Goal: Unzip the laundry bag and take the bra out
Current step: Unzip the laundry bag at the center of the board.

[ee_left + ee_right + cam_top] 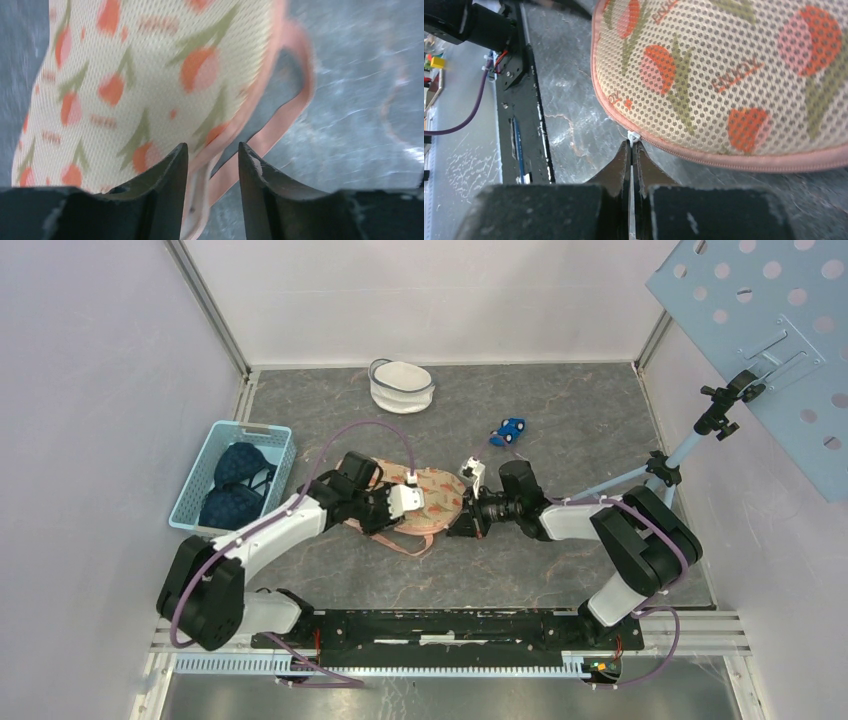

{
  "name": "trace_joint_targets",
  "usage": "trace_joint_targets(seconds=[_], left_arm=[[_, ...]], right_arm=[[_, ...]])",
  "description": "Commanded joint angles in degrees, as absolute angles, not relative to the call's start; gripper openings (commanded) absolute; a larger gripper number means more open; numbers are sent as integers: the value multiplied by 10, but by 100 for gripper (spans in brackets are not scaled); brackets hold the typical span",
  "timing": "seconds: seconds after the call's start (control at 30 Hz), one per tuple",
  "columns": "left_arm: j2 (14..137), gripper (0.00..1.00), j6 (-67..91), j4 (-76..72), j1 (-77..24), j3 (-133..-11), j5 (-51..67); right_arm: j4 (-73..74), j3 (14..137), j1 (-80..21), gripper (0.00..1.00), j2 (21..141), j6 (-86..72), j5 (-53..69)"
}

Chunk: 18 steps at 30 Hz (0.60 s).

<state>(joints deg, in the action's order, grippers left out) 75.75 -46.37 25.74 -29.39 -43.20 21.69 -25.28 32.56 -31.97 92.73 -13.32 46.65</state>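
While tight on pull (633, 136), right pincer (631, 146).

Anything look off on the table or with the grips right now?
Nothing spilled or damaged. One oddity: a blue toy car sits beyond the laundry bag, unrelated to laundry. Right gripper pinches the zipper pull; left gripper is open around the bag's pink trim, not clamping it.

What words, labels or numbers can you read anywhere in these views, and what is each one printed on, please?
"ENJOY": as best it reads, tilted, printed several times in red on the mesh laundry bag, right wrist view.
The red print on the same bag in the left wrist view: too blurred to read.
Top view: nothing legible.
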Motion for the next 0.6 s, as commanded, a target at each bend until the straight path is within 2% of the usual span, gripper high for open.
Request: trace_joint_targets(seconds=[0.0,0.33,0.57], left_arm=[[714,50,-427,259,-381,-432,255],[758,53,-348,170,-454,-434,199],[783,39,-357,151,-460,-416,174]], right_arm=[[-302,330,-333,0,913,-157,490],[-303,346,-358,0,918,-165,500],[-289,347,-356,0,908,-151,502]])
